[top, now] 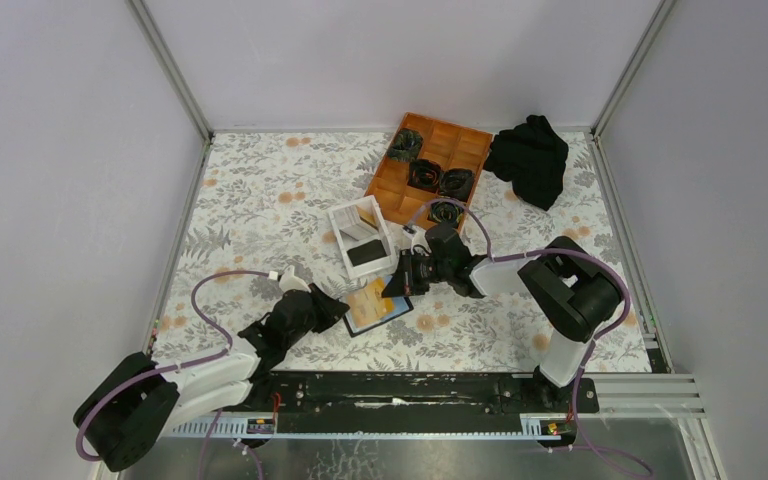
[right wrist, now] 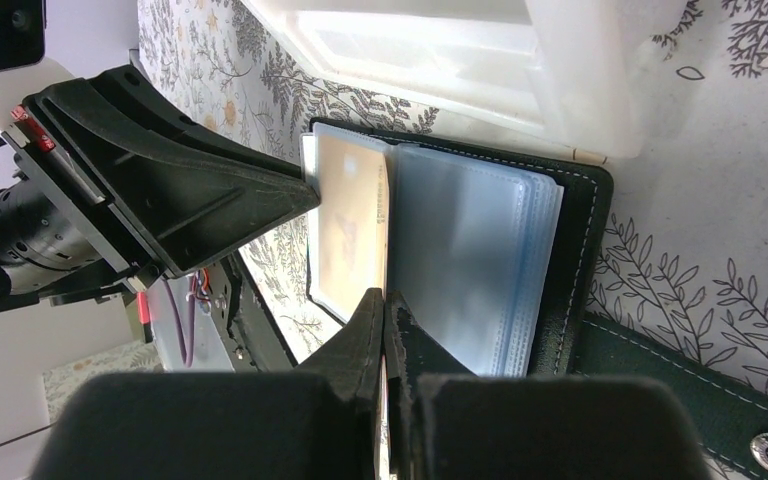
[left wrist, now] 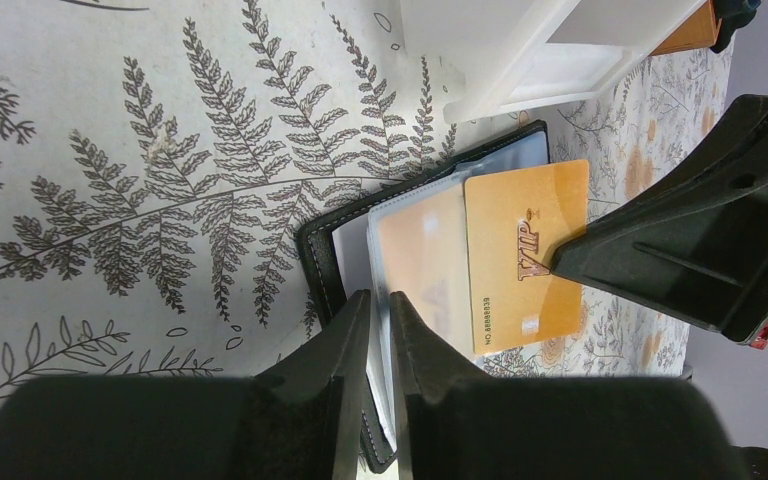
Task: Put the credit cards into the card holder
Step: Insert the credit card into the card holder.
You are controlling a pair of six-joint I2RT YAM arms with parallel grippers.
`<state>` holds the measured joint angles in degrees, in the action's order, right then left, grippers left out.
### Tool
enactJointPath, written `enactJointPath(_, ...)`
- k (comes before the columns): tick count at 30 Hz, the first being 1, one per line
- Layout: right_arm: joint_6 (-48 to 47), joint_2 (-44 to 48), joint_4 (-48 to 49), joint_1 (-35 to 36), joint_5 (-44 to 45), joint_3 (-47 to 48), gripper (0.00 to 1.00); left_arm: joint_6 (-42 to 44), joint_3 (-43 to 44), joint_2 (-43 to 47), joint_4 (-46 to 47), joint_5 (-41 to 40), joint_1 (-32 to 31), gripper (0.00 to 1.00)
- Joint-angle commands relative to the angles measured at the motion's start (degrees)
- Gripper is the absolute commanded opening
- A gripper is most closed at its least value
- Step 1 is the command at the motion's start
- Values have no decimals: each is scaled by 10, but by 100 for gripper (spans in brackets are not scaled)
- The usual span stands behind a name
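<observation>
On the flowered table (top: pixel 250 200), the left gripper (left wrist: pixel 378 315) reaches in from the near left, its fingers nearly together and pinching the near edge of a clear sleeve of the holder (left wrist: pixel 318 262). The holder lies open and flat near the front middle, just in front of the white box (top: pixel 352 222); one sleeve shows a tan shape inside. An orange card (left wrist: pixel 525 250) marked VIP lies over the open pages, its long edge against that sleeve. The right gripper (right wrist: pixel 385 298) is clamped tight on the card's far edge. Farther back and right stand the orange tray (top: pixel 385 175) and a black cloth (top: pixel 530 160).
</observation>
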<state>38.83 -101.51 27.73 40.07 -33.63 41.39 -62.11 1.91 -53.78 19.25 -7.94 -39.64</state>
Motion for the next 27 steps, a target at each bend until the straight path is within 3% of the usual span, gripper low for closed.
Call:
enactJointPath(1,3,-5,24,3,0,0,0,12,5,-5,6,0,4,20)
enactJointPath(27,17,-34,61,27,29,-33,0,25,17,-28,4,5,4,17)
